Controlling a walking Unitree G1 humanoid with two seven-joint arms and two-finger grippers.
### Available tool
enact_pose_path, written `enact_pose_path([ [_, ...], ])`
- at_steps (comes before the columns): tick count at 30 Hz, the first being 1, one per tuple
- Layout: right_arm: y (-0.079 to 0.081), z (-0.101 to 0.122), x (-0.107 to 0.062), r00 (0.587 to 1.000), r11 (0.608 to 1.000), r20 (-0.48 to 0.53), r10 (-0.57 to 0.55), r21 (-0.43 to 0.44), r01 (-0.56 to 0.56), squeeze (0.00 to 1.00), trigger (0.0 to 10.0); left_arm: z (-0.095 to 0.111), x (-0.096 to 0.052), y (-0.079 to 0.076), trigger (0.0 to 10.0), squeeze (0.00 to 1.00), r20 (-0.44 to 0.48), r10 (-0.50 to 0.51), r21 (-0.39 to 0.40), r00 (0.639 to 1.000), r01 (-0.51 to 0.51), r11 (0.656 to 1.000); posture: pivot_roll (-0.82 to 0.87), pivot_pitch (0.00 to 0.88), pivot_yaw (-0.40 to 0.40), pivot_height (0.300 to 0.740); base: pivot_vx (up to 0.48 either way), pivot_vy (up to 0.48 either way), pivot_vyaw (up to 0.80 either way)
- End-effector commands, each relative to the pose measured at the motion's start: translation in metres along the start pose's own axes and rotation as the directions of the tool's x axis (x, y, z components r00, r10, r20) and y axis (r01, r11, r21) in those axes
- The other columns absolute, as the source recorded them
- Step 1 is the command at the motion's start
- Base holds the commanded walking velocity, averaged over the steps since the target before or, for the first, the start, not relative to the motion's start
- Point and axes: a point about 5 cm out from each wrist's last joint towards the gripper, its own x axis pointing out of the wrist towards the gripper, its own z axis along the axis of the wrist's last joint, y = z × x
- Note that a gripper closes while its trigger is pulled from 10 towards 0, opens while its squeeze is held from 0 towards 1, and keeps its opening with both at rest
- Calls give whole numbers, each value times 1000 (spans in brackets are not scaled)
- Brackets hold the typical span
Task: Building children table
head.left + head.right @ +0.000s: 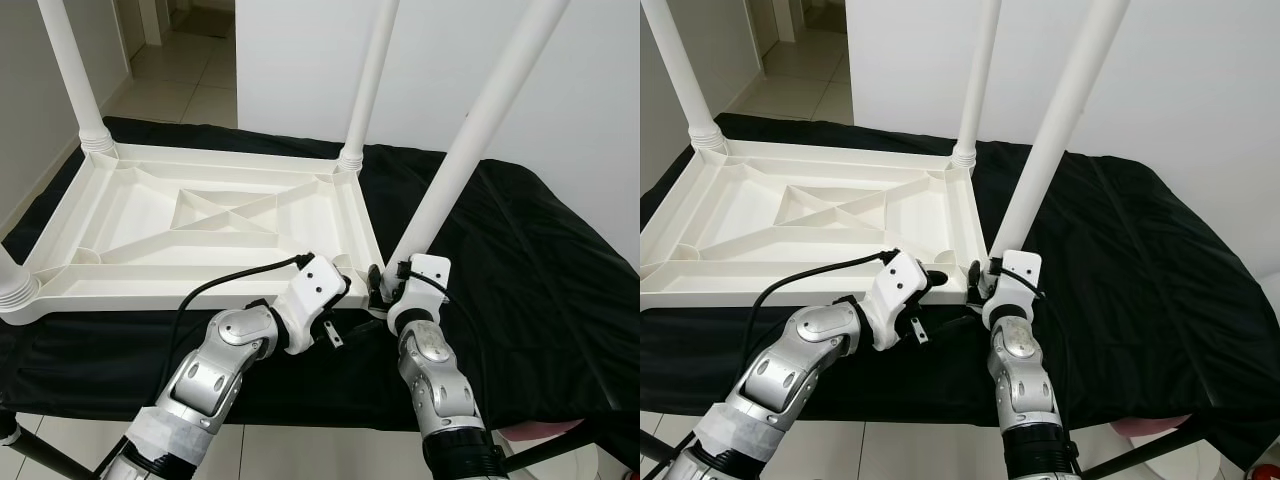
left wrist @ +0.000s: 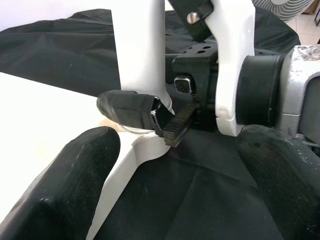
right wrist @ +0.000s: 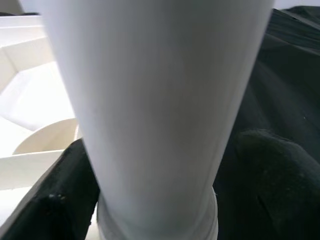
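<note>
The white children's table top (image 1: 200, 215) lies upside down on the desk (image 1: 520, 270), which is draped in black cloth, ribbed underside facing up. Two legs stand upright at the far corners, the far-left leg (image 1: 72, 75) and the far-right leg (image 1: 368, 85), and a ribbed collar (image 1: 12, 290) of another shows at the near-left corner. Down at the near-right corner, the fourth leg (image 1: 480, 130) leans away to the right, its foot at the corner socket. The right tool (image 1: 385, 290) sits right at that foot, and its wrist view shows the white tube between its two black fingers (image 3: 265, 165), one either side and spread wide, so it is open around the leg's base. The left tool (image 1: 355, 285) comes in from the left at the same corner, just beside the right tool; its fingers (image 2: 65, 180) are spread wide apart, one over the white corner of the table top, the other over the black cloth, gripping nothing
</note>
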Motion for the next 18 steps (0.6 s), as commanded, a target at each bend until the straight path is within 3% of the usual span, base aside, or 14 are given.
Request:
enact_pose_path([
  [1,-4,-3,-3,1000,1000,-10,-2,12,2,1000,10000,2,1,-3,10000,0,5,25,5,1000,-25,1000,-2,0,-117,740,0,0,0],
  [4,-14,-5,-3,999,999,-24,44,-13,-44,1000,10000,1,1,-3,10000,0,4,25,4,1000,-25,1000,0,0,-123,740,0,0,0],
  [5,-18,-7,-2,997,997,-41,63,-40,-65,129,10000,1,0,-3,10000,0,3,26,5,1000,-26,1000,1,0,-123,740,0,0,0],
  [6,-20,-8,-2,995,995,-50,85,-48,-87,0,10000,1,0,-3,10000,0,3,27,5,1000,-27,1000,1,0,-123,740,0,0,0],
  [7,-20,-8,-2,995,995,-50,85,-48,-87,0,10000,1,0,-3,10000,0,3,27,5,1000,-27,1000,1,0,-123,740,0,0,0],
  [9,-21,-8,-2,972,969,-50,231,-72,-235,0,10000,1,0,-2,10000,0,2,29,5,1000,-29,1000,2,0,-119,740,0,0,0],
  [12,-21,-7,-2,961,958,-48,272,-83,-275,0,10000,1,0,-2,10000,0,2,29,5,1000,-29,1000,2,0,-116,740,0,0,0],
  [18,-18,-1,4,862,850,-20,506,-159,-503,0,10000,3,1,-1,10000,0,4,23,15,1000,-23,1000,1,0,-105,740,0,0,0],
])
